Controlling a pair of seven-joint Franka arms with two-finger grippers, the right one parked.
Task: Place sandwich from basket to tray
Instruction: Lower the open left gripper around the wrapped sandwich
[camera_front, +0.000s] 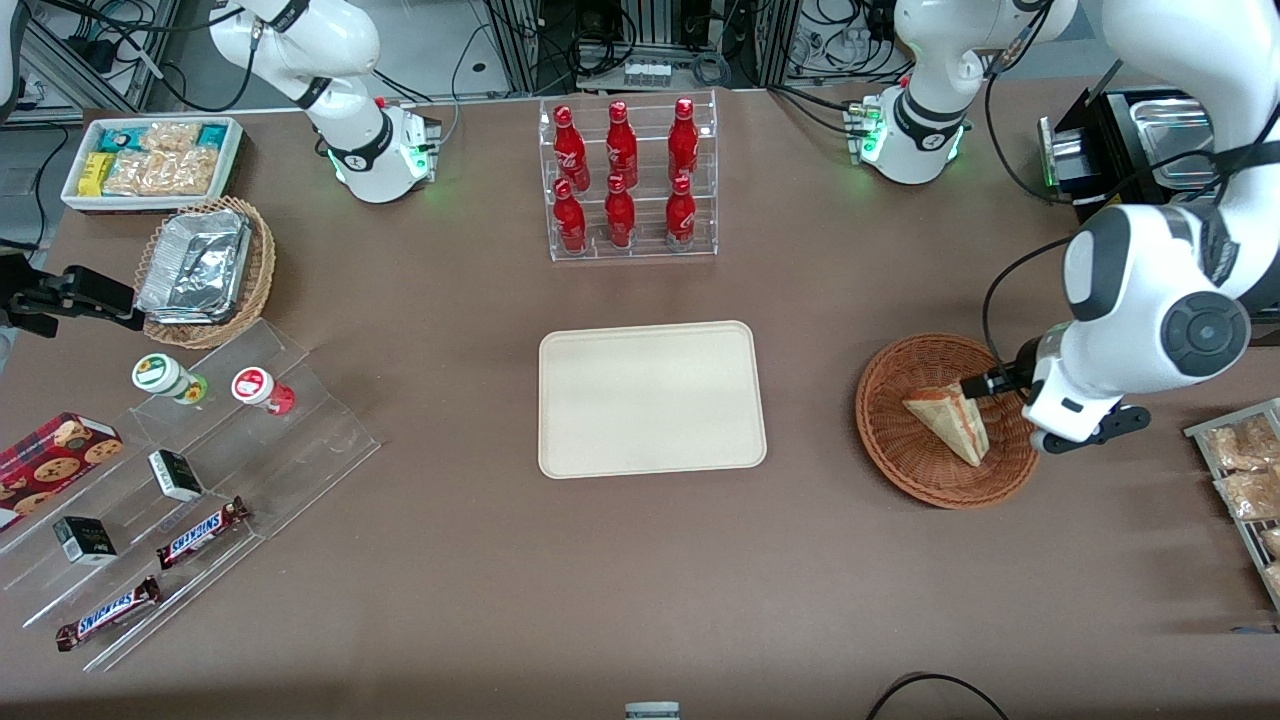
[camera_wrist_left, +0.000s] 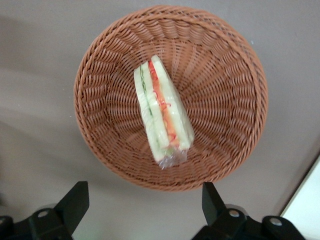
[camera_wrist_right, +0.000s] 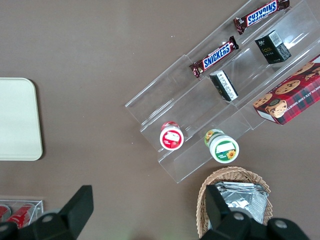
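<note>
A: Where is the sandwich (camera_front: 948, 423) found, taking the basket (camera_front: 890, 432) as the landmark?

B: It is seen lying inside the basket, on the woven floor, roughly at the middle. In the left wrist view the sandwich (camera_wrist_left: 162, 116) is shown on its side in clear wrap, with the red and orange filling edge turned upward and the basket (camera_wrist_left: 235, 100) wall ringed all around it.

A: And the gripper?

B: The gripper (camera_wrist_left: 145, 207) is held above the basket, over the rim on the side toward the working arm's end of the table. Its two black fingers (camera_wrist_left: 74, 204) are spread wide apart, and nothing is gripped between them. No contact with the sandwich or the wicker is shown. In the front view the gripper itself is largely covered by the arm's white wrist.

A: What is placed near the basket?

B: The tray (camera_front: 652, 398) is laid flat beside the basket, well apart from it, toward the parked arm's end of the table; nothing is seen on it. A clear rack of red bottles (camera_front: 626, 175) is set farther from the front camera than the basket. Packets of snacks (camera_front: 1243, 470) are stacked beside the basket toward the working arm's end of the table.
</note>
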